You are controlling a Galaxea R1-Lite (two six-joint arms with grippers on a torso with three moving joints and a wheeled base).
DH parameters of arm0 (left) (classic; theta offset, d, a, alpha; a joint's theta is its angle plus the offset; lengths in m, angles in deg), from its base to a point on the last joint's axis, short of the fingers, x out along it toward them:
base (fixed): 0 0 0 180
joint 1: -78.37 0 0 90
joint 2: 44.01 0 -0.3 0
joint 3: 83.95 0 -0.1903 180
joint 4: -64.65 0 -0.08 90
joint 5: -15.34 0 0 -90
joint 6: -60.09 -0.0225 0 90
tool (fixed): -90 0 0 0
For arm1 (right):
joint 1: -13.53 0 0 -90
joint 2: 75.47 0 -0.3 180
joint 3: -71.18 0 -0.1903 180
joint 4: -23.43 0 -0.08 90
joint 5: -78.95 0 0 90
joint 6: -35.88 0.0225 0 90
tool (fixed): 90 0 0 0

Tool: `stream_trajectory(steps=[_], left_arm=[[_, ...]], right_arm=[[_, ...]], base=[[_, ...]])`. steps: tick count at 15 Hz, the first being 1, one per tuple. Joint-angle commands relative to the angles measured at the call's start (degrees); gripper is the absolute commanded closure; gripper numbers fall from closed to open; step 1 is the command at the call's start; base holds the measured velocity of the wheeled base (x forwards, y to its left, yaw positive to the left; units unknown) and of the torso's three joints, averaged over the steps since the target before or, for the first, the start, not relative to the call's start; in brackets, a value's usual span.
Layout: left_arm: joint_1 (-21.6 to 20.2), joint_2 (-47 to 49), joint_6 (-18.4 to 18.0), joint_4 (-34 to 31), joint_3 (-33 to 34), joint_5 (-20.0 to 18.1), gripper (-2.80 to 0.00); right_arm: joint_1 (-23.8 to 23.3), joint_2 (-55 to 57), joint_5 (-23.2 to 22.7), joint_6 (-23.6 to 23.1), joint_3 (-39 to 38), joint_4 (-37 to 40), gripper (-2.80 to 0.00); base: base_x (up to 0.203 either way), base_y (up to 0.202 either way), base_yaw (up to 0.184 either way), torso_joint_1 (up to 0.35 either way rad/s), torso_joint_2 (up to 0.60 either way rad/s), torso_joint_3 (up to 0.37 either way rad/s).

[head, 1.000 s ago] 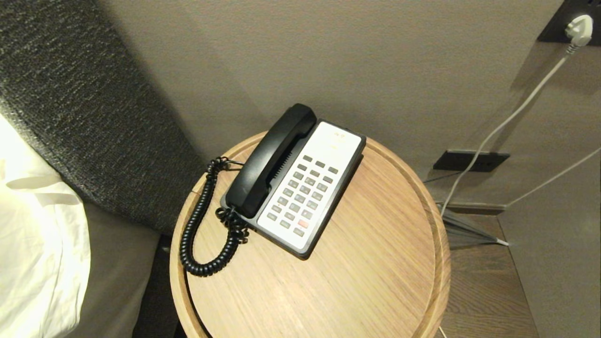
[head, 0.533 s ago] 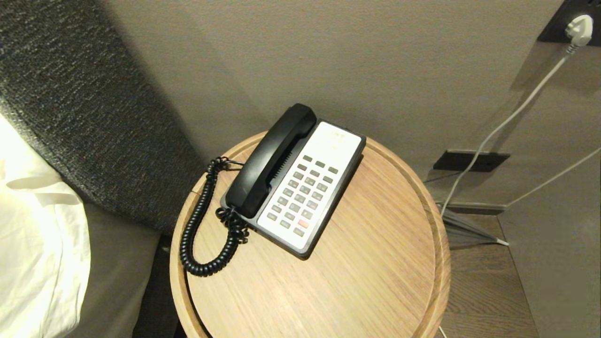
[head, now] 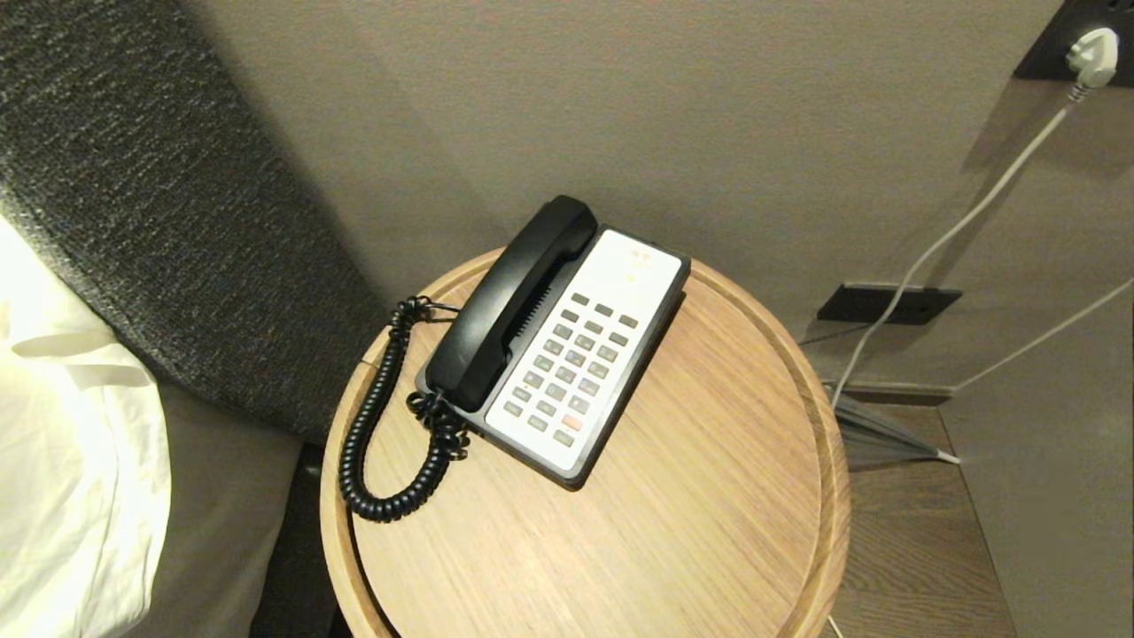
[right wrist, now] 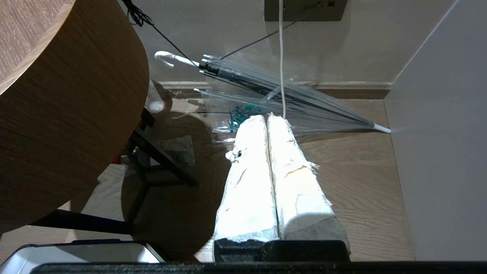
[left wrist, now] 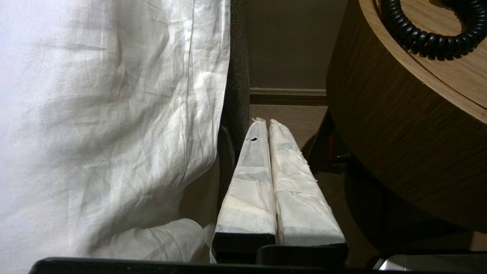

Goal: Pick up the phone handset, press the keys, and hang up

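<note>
Nothing has moved since the earlier frame: the phone handset [head: 511, 303] rests in its cradle, far-left on the round tabletop [head: 709, 496]. Your left hand [left wrist: 265, 121] and right hand [right wrist: 267, 116] hang below the tabletop, fingers pressed together, holding nothing.

A round wooden worktop [head: 709, 496] with a raised rim carries a desk telephone [head: 585, 354]. The telephone sits toward the worktop's far edge, turned at an angle. Its black phone handset [head: 509, 306] rests in the cradle along the telephone's left side, beside the grey keypad [head: 571, 372]. A black coiled cord [head: 372, 425] loops across the wood from the telephone's near left corner, curving close to the rim.
</note>
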Motion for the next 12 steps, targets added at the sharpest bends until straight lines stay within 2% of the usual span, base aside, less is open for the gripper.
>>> stream_trajectory(steps=[1,4,7,12], left_arm=[[0.0,0.1,0.8,0.0,2.3,0.2,0.0],[0.0,0.1,1.2,0.1,2.3,0.3,0.0],[0.0,0.1,4.4,0.4,2.3,0.7,0.0],[0.0,0.1,4.3,0.3,2.3,0.7,0.0]], right_arm=[[0.0,0.1,0.0,0.0,-0.7,0.0,0.0],[0.0,0.1,0.0,0.0,-0.7,0.0,0.0],[0.0,0.1,0.0,0.0,-0.7,0.0,0.0],[0.0,0.1,0.0,0.0,-0.7,0.0,0.0]], base=[[0.0,0.0,0.0,0.0,0.0,0.0],[0.0,0.0,0.0,0.0,0.0,0.0],[0.0,0.0,0.0,0.001,0.0,0.019],[0.0,0.0,0.0,-0.001,0.0,0.165]])
